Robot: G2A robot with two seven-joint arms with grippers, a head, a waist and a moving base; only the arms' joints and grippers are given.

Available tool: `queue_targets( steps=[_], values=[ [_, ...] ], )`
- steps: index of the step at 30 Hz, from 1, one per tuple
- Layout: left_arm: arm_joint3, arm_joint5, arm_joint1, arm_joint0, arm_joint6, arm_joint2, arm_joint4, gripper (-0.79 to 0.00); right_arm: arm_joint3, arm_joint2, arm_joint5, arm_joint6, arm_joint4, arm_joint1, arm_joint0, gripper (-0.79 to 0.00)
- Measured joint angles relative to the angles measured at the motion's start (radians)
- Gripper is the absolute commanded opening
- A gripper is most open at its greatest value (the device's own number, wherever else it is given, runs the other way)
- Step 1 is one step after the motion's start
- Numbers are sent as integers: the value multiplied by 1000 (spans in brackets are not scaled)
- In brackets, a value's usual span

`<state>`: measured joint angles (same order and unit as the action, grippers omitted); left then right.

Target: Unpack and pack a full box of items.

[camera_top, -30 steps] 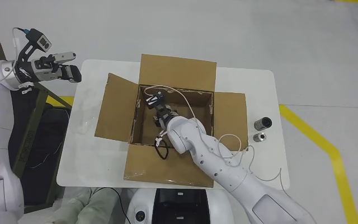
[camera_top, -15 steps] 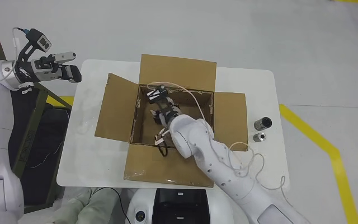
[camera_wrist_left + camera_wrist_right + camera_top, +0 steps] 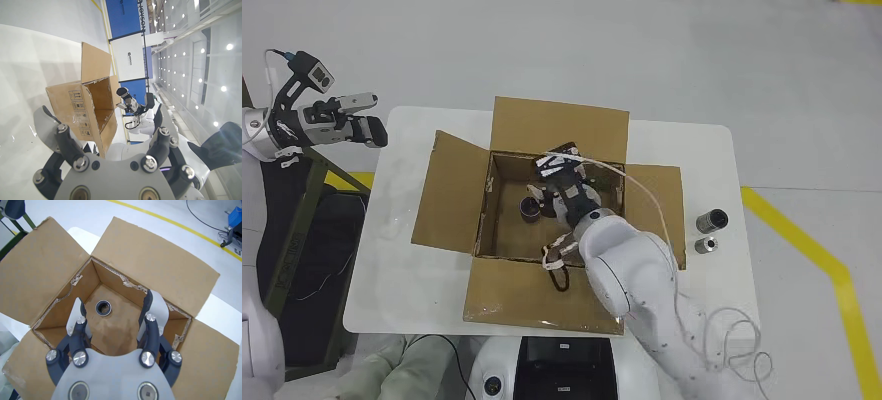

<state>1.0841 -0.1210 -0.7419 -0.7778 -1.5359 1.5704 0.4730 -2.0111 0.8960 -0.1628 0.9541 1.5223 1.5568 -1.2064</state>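
The cardboard box (image 3: 560, 122) is set in the middle of the white worktop (image 3: 702, 150) with all four flaps folded outward, so that its mouth is left free for an approach from above. The right gripper (image 3: 562, 176) is rising over the opening, pointing nearly sideways. In the right wrist view its fingers (image 3: 158, 306) are seen spread wide with nothing between them. A hollow metal cylinder (image 3: 103, 307) is stood upright on the box floor, near a corner but apart from the walls, which leaves room for a finger on either side.

Two more items are set on the worktop just beyond the box's right flap, within the right arm's reach: a second cylinder (image 3: 711, 219) and, just beside it, a smaller cylinder (image 3: 705, 245). The left gripper (image 3: 354, 128) is held off the worktop's far left corner, open and empty, probably to keep it out of the working arm's way. Whether the boxed cylinder is next to be lifted out cannot be told.
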Motion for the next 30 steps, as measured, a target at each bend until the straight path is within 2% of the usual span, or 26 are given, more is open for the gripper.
queue_targets(
  steps=[13, 19, 30],
  values=[
    [0, 0, 0, 0, 0, 0, 0, 0, -228, 230, -28, -9, 98, -35, -211, -188],
    [0, 0, 0, 0, 0, 0, 0, 0, -308, 346, -52, -21, 92, -45, -301, -203],
    [0, 0, 0, 0, 0, 0, 0, 0, -338, 591, -81, -42, 9, -58, -434, -179]
  ],
)
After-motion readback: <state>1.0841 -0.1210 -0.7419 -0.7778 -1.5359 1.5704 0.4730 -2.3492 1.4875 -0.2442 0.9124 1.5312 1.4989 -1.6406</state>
